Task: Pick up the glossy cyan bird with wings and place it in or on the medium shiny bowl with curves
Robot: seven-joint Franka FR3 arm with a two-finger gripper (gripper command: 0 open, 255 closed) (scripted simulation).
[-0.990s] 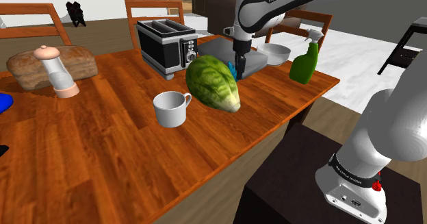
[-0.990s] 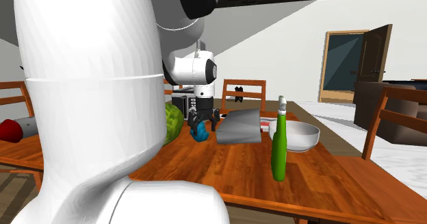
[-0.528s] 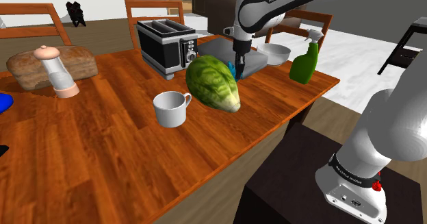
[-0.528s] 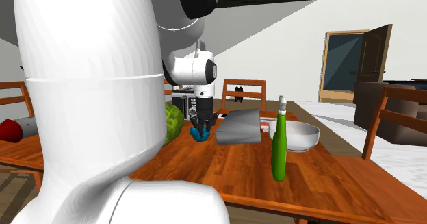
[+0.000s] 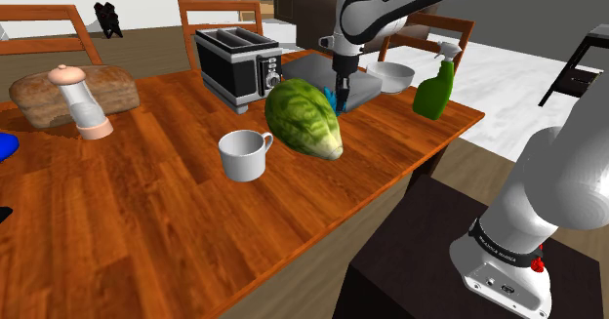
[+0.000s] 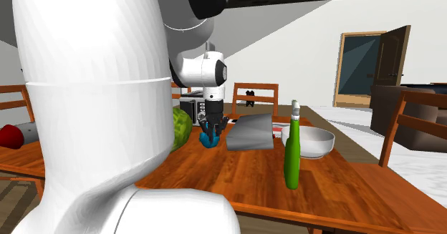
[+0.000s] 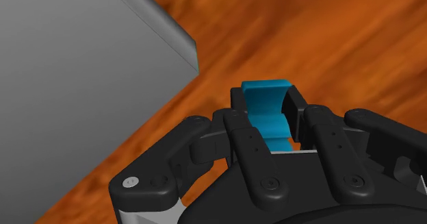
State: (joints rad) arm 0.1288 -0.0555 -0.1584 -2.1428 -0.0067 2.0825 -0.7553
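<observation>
The cyan bird (image 7: 268,116) is clasped between my two black fingers, on the wooden table. My gripper (image 7: 267,101) is shut on it. In the shoulder view the gripper (image 5: 342,97) points straight down behind the green cabbage, and the bird (image 5: 333,99) shows as a sliver of cyan. In the second exterior view the bird (image 6: 208,138) stands on the table under the gripper (image 6: 210,131). The pale bowl (image 5: 395,75) stands on the table beyond the grey box, to the shoulder view's right of the gripper, and also appears as the bowl (image 6: 311,142) behind the green bottle.
A grey box (image 5: 337,75) lies right beside the gripper. The big cabbage (image 5: 304,119) is close in front, with a white mug (image 5: 244,155) and a toaster (image 5: 237,65) nearby. A green spray bottle (image 5: 433,90) stands near the bowl. Bread (image 5: 107,88) lies far left.
The fingers, spread around the bird a second ago, have come together and clasp it. The arm has hardly moved.
</observation>
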